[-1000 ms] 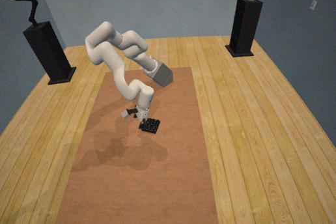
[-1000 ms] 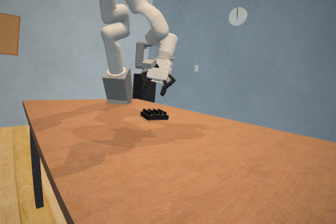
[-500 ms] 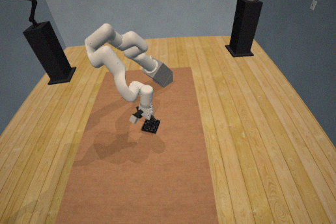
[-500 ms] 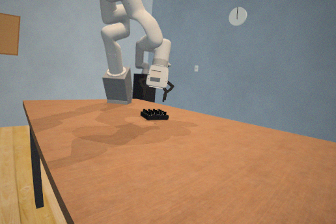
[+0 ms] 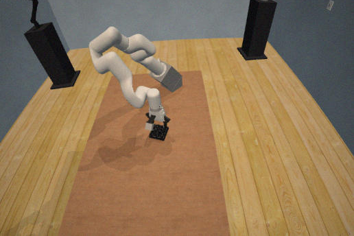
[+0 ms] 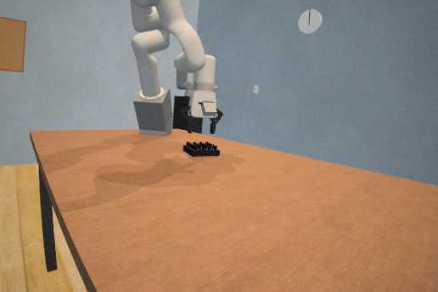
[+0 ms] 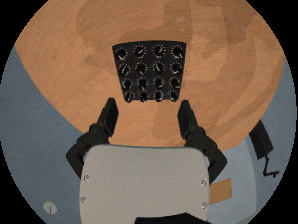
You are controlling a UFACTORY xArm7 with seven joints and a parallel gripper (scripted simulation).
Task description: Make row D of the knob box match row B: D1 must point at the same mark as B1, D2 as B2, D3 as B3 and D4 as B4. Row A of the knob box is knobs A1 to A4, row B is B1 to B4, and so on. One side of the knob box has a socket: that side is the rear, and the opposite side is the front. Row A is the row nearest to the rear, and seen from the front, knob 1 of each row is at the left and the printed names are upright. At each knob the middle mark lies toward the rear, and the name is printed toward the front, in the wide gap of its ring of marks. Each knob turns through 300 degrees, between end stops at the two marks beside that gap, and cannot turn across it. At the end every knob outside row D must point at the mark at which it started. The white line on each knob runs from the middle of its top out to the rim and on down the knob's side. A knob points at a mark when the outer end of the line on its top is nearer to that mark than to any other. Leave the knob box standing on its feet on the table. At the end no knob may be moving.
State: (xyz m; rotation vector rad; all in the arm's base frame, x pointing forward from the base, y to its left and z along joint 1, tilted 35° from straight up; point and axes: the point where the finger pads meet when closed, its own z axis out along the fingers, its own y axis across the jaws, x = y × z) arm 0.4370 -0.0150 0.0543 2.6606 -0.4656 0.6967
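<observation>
Fingers of my tool [image 6: 202, 126] stood spread wide with nothing between them, pointing straight down, wrist vertical above the knob box [image 6: 201, 148]. I saw the box resting on the surface [image 6: 263, 217], apart from the tool. Beyond stood the arm's grey base [image 6: 153, 112].
</observation>
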